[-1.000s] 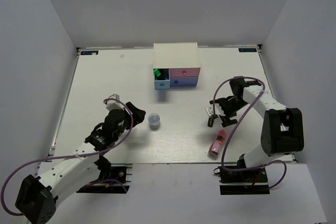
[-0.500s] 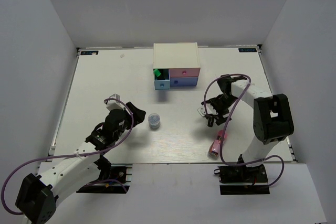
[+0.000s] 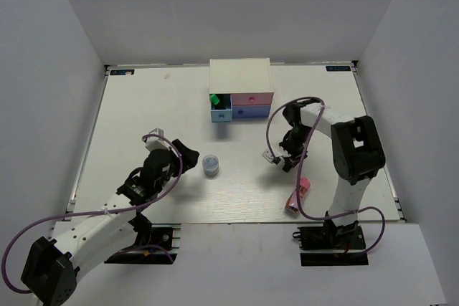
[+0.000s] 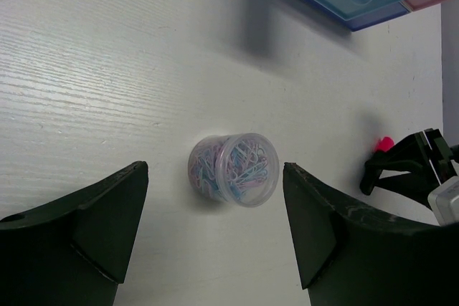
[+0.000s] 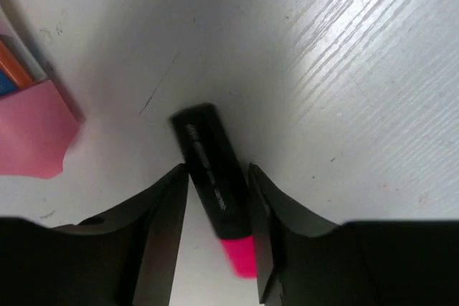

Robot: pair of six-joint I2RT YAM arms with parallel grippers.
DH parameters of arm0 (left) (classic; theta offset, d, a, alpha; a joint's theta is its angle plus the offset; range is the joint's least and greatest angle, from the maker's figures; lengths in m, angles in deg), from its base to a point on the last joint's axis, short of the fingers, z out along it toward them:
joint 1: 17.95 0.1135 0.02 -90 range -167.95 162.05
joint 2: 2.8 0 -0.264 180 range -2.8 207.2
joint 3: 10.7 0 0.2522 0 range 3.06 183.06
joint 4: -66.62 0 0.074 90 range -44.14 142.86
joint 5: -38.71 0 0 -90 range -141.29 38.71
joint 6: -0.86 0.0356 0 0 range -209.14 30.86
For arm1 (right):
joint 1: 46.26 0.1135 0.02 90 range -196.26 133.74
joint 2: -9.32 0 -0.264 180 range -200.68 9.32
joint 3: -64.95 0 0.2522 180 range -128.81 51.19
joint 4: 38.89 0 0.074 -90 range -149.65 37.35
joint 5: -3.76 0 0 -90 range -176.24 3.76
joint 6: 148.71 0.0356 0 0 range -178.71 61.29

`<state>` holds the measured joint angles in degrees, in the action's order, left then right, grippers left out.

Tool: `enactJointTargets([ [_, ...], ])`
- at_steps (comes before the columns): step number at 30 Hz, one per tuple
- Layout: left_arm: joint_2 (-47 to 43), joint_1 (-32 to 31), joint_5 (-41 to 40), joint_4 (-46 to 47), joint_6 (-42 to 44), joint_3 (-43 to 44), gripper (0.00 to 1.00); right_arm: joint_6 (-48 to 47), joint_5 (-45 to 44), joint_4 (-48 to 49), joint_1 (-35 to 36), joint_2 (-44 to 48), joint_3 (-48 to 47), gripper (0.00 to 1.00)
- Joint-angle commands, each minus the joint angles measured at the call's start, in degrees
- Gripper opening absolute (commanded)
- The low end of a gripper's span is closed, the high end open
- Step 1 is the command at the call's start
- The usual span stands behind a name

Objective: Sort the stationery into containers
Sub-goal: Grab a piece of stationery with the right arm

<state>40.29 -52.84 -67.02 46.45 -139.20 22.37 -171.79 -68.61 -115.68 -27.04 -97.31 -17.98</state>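
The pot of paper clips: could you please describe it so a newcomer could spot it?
Start at the white drawer chest on the far side and come nearer, slightly left, to the left gripper. The pot stands just ahead of its open jaws. Unlike the black highlighter and pink tube farther right, it is a round clear tub full of pastel paper clips.

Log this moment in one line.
left gripper: open, facing clip pot | right gripper: closing on black highlighter | pink tube: lying on table
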Motion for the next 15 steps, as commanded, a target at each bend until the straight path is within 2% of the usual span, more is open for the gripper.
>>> enactJointTargets([
  [1,-0.7,-0.2,-1.0,-0.2,0.0,-0.2,0.86,-31.1,-3.6,-6.9,1.3,-2.4,-2.5,0.42],
  [2,-0.7,-0.2,-1.0,-0.2,0.0,-0.2,0.86,-30.7,-3.3,-6.2,1.3,-2.3,-2.3,0.36],
  [5,-1.3,-0.2,-1.5,-0.7,0.0,-0.2,0.86,-27.0,-1.4,-4.2,1.3,-1.1,-1.7,0.29],
  [7,-1.3,-0.2,-1.5,-0.7,0.0,-0.2,0.86,-22.3,3.4,-1.2,1.7,0.5,-1.9,0.24],
  [8,-1.3,-0.2,-1.5,-0.7,0.0,-0.2,0.86,-14.1,9.4,-0.6,2.1,0.6,-2.5,0.18],
  [10,-1.3,-0.2,-1.5,-0.7,0.0,-0.2,0.86,-6.7,14.2,1.1,2.3,0.8,-8.3,0.14],
  [11,-1.3,-0.2,-1.5,-0.7,0.0,-0.2,0.86,5.1,19.6,1.7,2.3,0.5,-12.5,0.1],
  [13,-1.3,-0.2,-1.0,-0.1,0.0,-0.2,0.86,13.4,29.5,3.9,1.6,0.5,-18.7,0.09],
  [14,-0.8,-0.2,-0.5,0.8,0.0,-0.2,0.86,26.0,31.5,6.1,1.8,0.5,-22.0,0.09],
  [15,-0.8,-0.2,0.1,0.8,0.0,-0.2,0.86,29.8,36.1,9.8,1.8,0.9,-23.2,0.09],
])
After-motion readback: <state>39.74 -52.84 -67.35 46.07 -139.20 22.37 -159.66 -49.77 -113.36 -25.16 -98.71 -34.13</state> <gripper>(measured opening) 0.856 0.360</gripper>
